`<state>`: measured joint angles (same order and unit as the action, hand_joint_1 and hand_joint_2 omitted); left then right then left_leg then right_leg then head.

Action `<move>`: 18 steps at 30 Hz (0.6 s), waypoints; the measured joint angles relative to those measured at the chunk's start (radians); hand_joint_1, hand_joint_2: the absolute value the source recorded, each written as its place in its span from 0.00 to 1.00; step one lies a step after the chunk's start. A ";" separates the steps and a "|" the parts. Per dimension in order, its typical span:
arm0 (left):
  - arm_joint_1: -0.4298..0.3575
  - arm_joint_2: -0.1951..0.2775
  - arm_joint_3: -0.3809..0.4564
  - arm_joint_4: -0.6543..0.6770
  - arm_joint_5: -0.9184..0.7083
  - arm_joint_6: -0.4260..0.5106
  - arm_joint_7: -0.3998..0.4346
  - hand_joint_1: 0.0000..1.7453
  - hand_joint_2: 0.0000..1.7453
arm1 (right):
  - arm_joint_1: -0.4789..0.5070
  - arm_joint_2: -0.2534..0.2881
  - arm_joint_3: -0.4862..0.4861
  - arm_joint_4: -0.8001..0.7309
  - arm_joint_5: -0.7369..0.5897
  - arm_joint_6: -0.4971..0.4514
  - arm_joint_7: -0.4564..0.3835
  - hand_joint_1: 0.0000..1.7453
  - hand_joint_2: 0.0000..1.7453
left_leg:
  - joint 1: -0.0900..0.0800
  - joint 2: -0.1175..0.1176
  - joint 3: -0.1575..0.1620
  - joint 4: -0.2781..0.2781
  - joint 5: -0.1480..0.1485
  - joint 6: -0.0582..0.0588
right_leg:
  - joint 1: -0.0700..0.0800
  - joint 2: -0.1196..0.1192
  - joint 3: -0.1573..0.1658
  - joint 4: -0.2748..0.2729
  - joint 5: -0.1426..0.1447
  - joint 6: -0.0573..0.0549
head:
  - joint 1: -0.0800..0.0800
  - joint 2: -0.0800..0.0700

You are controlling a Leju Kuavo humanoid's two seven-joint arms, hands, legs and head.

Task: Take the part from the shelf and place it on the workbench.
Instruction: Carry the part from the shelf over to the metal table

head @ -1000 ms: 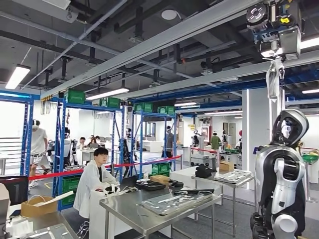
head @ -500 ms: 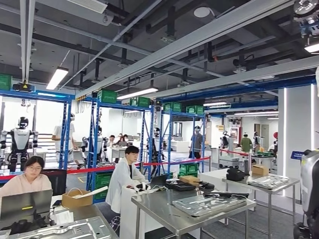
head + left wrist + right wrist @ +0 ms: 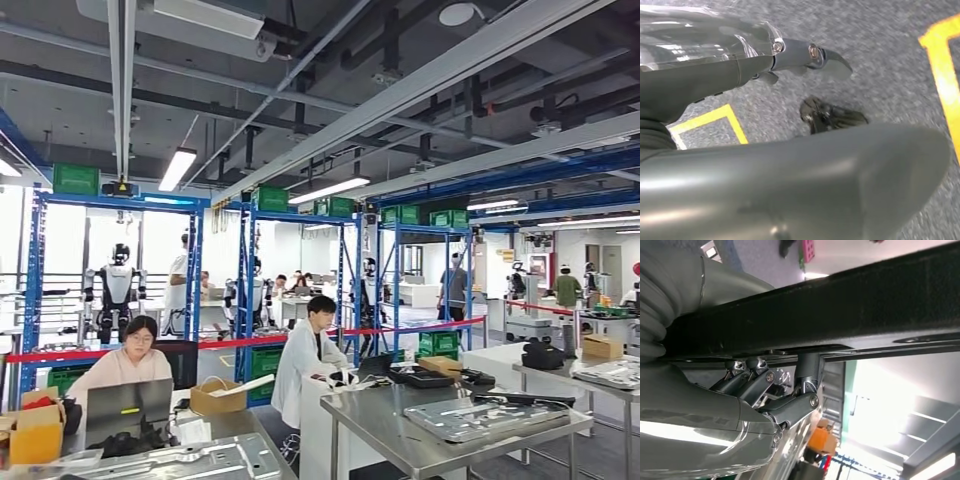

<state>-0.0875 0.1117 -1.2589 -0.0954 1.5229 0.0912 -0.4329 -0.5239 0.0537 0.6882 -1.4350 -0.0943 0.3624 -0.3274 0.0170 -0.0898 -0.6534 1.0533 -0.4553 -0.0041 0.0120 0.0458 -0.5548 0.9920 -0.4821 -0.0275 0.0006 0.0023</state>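
I'm looking across a big workshop hall under a dark beamed ceiling. The nearest steel workbench is my reference point. It carries a flat metal panel. Just behind its near corner a person in a white coat sits. Beyond that person stand blue racks with green crates on top, and a red barrier tape runs in front of them. Close by, to the left of the bench, another person sits at a laptop.

The right wrist view shows my right hand with its fingers reaching up against the underside of a long dark part that crosses the whole picture. I take that to be the task's part, gripped and carried, though I can't see the hold on its far side.

My left hand hangs over grey carpet floor marked with yellow tape. Its thumb and fingers are apart and hold nothing.

I judge the pickup is done and I'm in the carry. The head view looks over the room, not down at a surface. Next I need to face the workbench squarely, walk up close, tip the view down to find a bare patch beside the panel, and lower the part flat before letting go.
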 joint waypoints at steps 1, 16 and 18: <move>-0.001 0.000 0.000 0.000 0.000 0.000 0.000 0.00 1.00 | -0.001 0.001 0.000 -0.001 0.000 0.000 0.000 1.00 1.00 | -0.002 0.027 -0.015 0.032 -0.022 -0.003 | -0.002 -0.014 0.005 -0.012 0.003 0.000 | 0.000 0.000; -0.003 -0.002 0.000 0.000 0.000 -0.004 -0.003 0.00 1.00 | 0.001 -0.001 0.002 0.009 -0.013 0.003 -0.006 1.00 1.00 | 0.004 0.100 0.029 -0.015 -0.002 0.013 | -0.014 -0.098 -0.012 0.064 -0.063 0.050 | -0.001 0.000; -0.007 -0.002 0.000 0.000 0.000 -0.004 -0.003 0.00 1.00 | 0.002 -0.003 0.001 0.014 -0.017 0.003 -0.007 1.00 1.00 | 0.001 0.086 0.028 -0.016 -0.001 0.022 | -0.016 -0.063 -0.068 0.189 -0.127 0.051 | -0.001 0.000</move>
<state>-0.0943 0.1097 -1.2593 -0.0954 1.5230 0.0870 -0.4360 -0.5223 0.0503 0.6893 -1.4210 -0.1109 0.3656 -0.3346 0.0177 -0.0035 -0.6249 1.0375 -0.4561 0.0182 -0.0038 -0.0169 -0.6233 1.1806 -0.6092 0.0233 0.0000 0.0023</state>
